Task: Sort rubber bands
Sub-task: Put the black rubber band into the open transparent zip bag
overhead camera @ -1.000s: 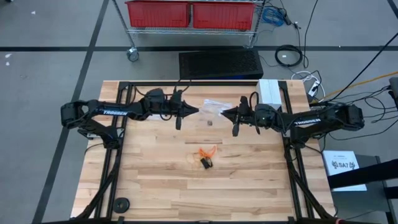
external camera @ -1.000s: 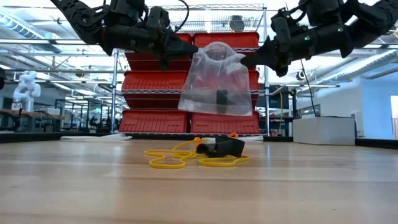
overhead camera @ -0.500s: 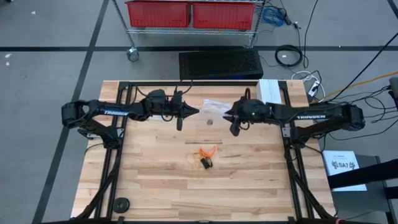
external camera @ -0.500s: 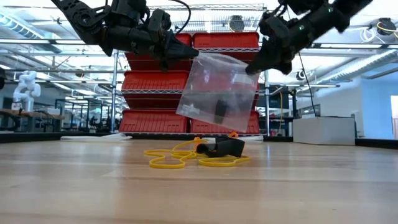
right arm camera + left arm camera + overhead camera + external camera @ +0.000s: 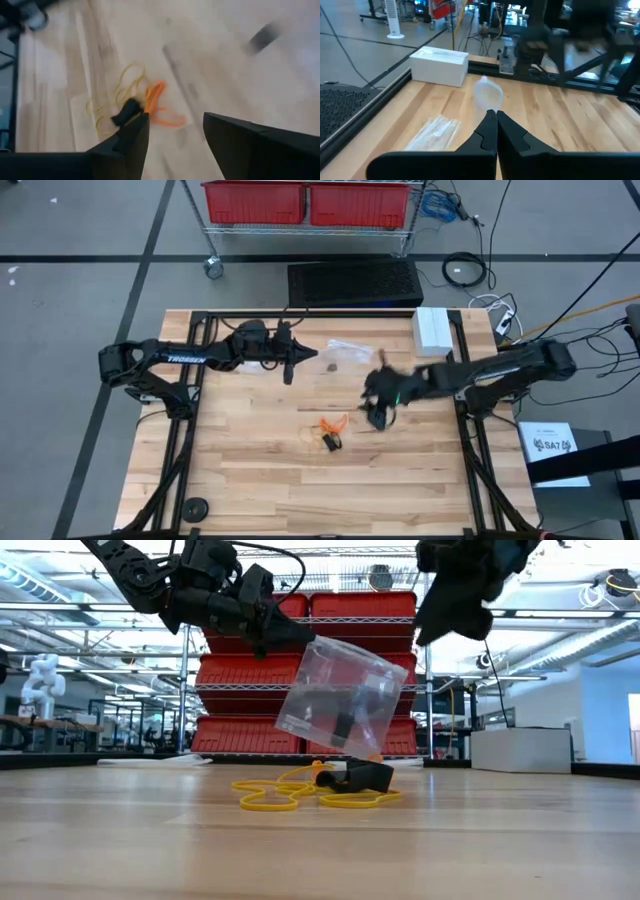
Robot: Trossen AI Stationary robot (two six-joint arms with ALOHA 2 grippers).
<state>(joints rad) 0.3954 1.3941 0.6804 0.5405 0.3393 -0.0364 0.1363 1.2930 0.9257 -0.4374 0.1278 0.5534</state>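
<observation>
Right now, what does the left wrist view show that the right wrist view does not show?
Only the left wrist view shows the left gripper, shut on the clear bag, and on the table a white box and flat clear bags. Only the right wrist view shows, under the open and empty right gripper, the rubber bands: pale, orange and black, lying in one heap. Both views share the wooden table and the right gripper.

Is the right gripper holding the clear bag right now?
No. The clear bag hangs from the left gripper alone, while the right gripper is open above the rubber bands.
</observation>
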